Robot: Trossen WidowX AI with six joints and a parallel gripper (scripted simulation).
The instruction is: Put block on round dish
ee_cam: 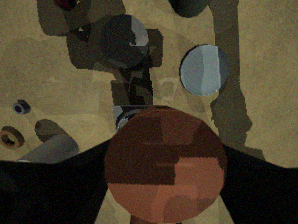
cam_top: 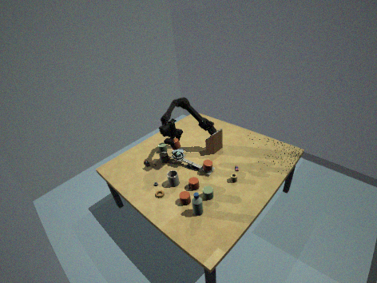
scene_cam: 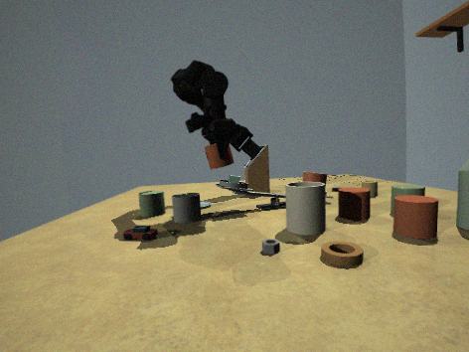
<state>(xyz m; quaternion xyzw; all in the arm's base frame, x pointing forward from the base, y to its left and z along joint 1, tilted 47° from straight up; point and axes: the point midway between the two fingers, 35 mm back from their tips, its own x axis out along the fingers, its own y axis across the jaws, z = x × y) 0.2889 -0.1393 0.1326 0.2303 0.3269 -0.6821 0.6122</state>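
My gripper (cam_top: pixel 176 143) (scene_cam: pixel 219 155) (ee_cam: pixel 159 139) is shut on an orange-red cup, tilted and held in the air above one end of the balance (cam_top: pixel 189 163). A small green block (cam_top: pixel 178 153) (scene_cam: pixel 234 179) sits uncovered on the pan at that end. The other orange-red cup (cam_top: pixel 208 165) (scene_cam: pixel 315 177) stands on the far end. The round dish (ee_cam: pixel 205 70) (scene_cam: pixel 205 204) is pale blue and empty, on the table beyond the held cup in the wrist view. In the wrist view the held cup hides the block and most of the balance.
A grey cup (cam_top: pixel 164 157) (scene_cam: pixel 186 208) (ee_cam: pixel 125 42) and a green cup (cam_top: pixel 162 148) (scene_cam: pixel 151 204) stand near the dish. A toy car (scene_cam: pixel 140 233) lies beside them. An upright board (cam_top: pixel 214 141) (scene_cam: pixel 258 175) stands behind the balance. A tall grey mug (cam_top: pixel 172 179) (scene_cam: pixel 305 209) stands in front.
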